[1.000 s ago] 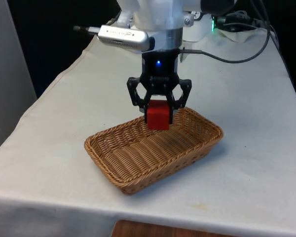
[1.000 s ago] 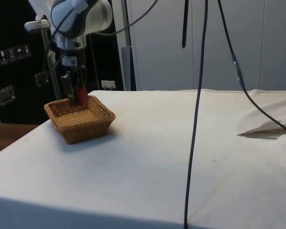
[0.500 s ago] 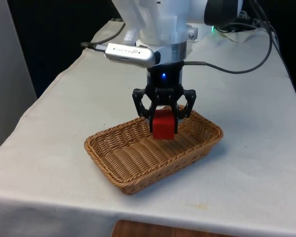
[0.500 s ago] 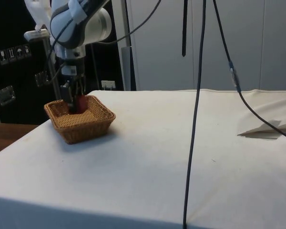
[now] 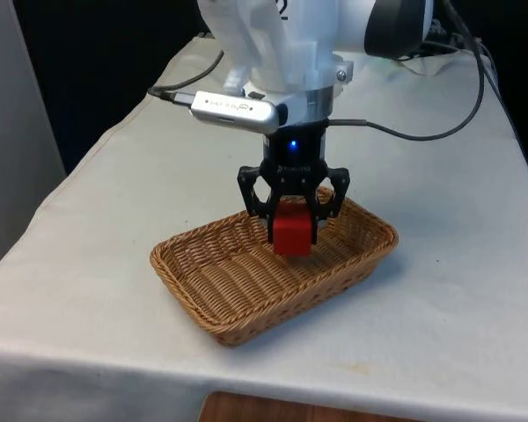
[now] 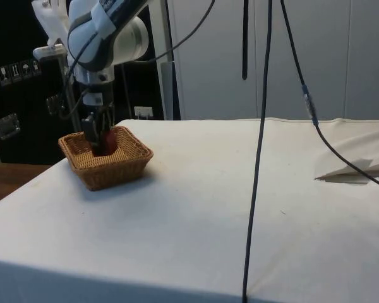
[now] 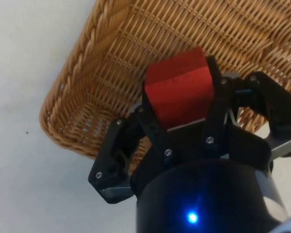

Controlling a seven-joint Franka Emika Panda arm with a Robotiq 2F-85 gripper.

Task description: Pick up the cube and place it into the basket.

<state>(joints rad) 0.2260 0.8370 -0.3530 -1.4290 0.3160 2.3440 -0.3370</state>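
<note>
A red cube (image 5: 291,231) hangs between the black fingers of my gripper (image 5: 292,230), which is shut on it. It is just above the floor of a brown wicker basket (image 5: 202,286), over the basket's far half towards the front view's right. From the side, the cube (image 6: 107,140) sits below the rim line of the basket (image 6: 114,173), held by the gripper (image 6: 100,142). In the wrist view the cube (image 7: 179,87) is clamped between both fingers (image 7: 153,128) with the basket's weave (image 7: 97,87) close beneath it.
The basket stands near the front edge of the white-clothed table (image 5: 458,290). Black cables (image 6: 259,158) hang down in the side view's foreground. A crumpled fold of cloth (image 6: 354,170) lies at the side view's right.
My gripper has sunk lower with the cube and shifted slightly towards the front view's right. The cube has gone from above the basket's far rim to down inside it.
</note>
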